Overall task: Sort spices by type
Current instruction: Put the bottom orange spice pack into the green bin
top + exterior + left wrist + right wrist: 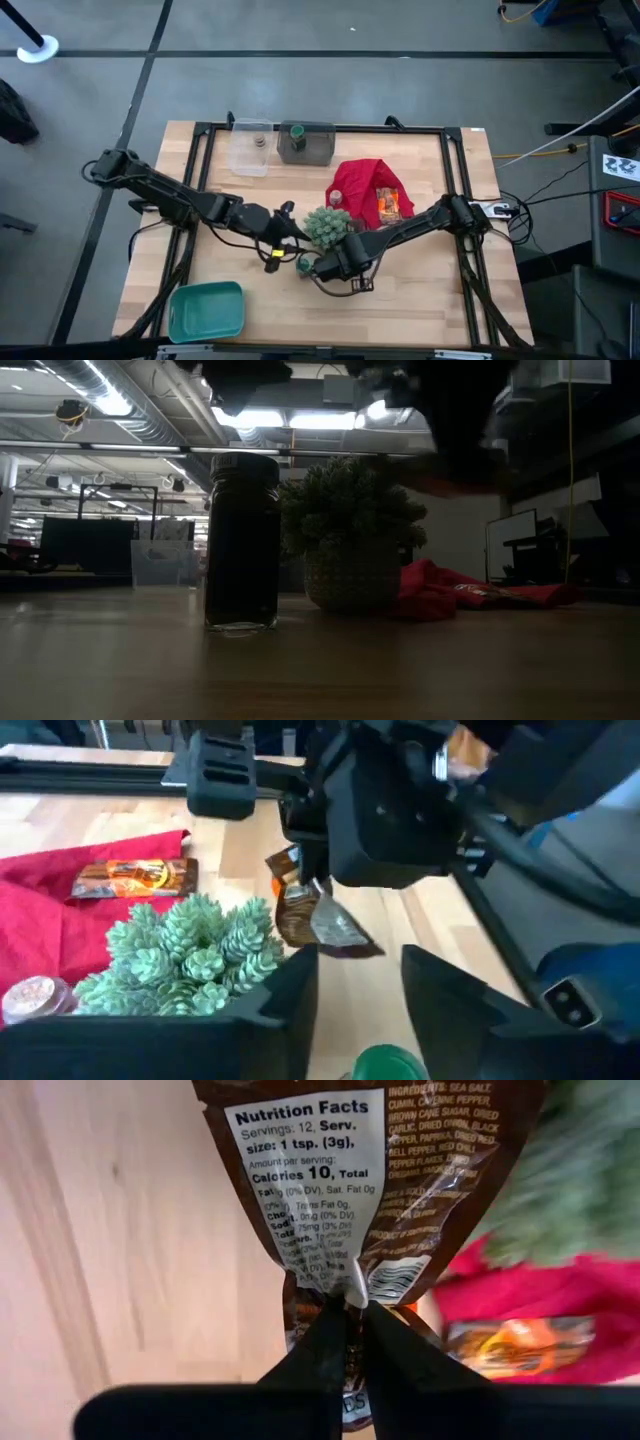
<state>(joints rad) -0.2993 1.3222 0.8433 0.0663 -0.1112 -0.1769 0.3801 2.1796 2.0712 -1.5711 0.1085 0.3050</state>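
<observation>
My right gripper point(350, 1315) is shut on a brown spice packet point(340, 1170), just near of the spiky green plant point(325, 225); the packet also shows in the left wrist view point(305, 915). My left gripper point(360, 985) is open and empty, left of the plant, with a green-lidded jar point(385, 1065) standing on the table close below its fingers. That jar also shows in the high view point(303, 263) and the low view point(240, 545). An orange packet point(388, 203) and a small jar point(336, 197) lie on the red cloth point(365, 180). My right gripper pinches the brown packet across its middle, between its two fingertips. The packet reaches out beyond the fingers with its printed back toward the camera. In the left wrist view it hangs below the gripper, crumpled point(300, 910).
A clear box point(250, 148) holding a small jar and a dark box point(305, 143) holding a green-lidded jar stand at the far edge. A teal bin point(205, 310) sits at the near left. The black frame rails point(200, 180) run along both table sides.
</observation>
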